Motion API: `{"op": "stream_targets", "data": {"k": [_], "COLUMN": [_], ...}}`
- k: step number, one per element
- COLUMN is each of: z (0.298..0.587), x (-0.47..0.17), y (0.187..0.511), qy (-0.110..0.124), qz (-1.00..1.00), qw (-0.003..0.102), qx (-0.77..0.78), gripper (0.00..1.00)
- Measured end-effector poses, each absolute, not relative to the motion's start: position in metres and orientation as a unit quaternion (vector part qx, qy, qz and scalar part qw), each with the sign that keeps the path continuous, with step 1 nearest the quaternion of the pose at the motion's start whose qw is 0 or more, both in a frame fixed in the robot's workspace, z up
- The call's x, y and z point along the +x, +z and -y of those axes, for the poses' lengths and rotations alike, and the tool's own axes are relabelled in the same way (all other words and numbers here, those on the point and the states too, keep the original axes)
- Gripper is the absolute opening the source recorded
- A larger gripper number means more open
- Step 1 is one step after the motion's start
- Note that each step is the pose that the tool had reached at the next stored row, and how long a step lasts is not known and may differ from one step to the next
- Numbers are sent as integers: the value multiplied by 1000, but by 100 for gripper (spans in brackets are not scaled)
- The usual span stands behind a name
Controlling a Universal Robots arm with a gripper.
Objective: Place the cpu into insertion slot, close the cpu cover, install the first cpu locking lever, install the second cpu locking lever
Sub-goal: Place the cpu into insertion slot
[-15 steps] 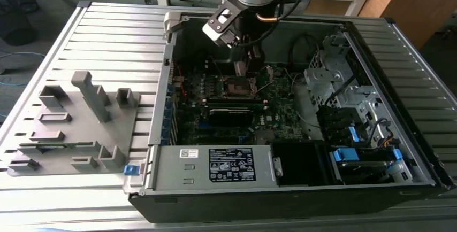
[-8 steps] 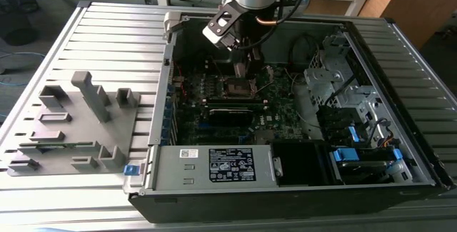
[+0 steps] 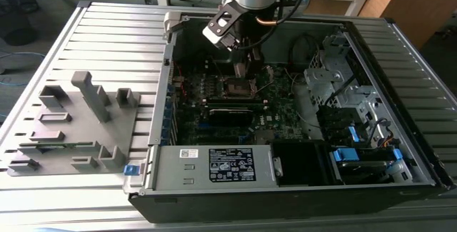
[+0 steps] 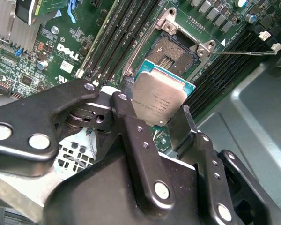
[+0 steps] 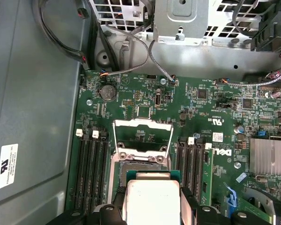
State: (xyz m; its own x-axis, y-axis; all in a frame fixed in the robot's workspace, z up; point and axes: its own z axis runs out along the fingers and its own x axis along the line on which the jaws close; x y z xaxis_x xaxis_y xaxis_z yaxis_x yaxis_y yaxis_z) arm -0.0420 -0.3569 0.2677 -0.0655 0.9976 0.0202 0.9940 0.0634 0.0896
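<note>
Over the green motherboard (image 5: 201, 108) (white print), the tool (image 4: 152, 108) clamps the cpu (image 4: 163, 91).

In the exterior view we stand well back and look steeply down on the whole computer case (image 3: 286, 202), the insertion slot (image 3: 238, 86) small near its middle. In both wrist views we hover close over that slot (image 4: 171, 51) (image 5: 133, 165), the first nearly overhead, the second slanting, with the cpu (image 4: 159, 96) (image 5: 152, 199) in our foreground. All three views share the slot.
</note>
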Motion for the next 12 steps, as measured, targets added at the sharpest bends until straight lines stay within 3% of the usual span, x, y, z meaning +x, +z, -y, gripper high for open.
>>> {"op": "stream_targets", "data": {"k": [6, 12], "z": [357, 357], "x": [-42, -43], "y": [261, 259], "qy": [40, 48], "qz": [-729, -728], "qw": [23, 15], "qx": [683, 683], "gripper": [54, 54]}}
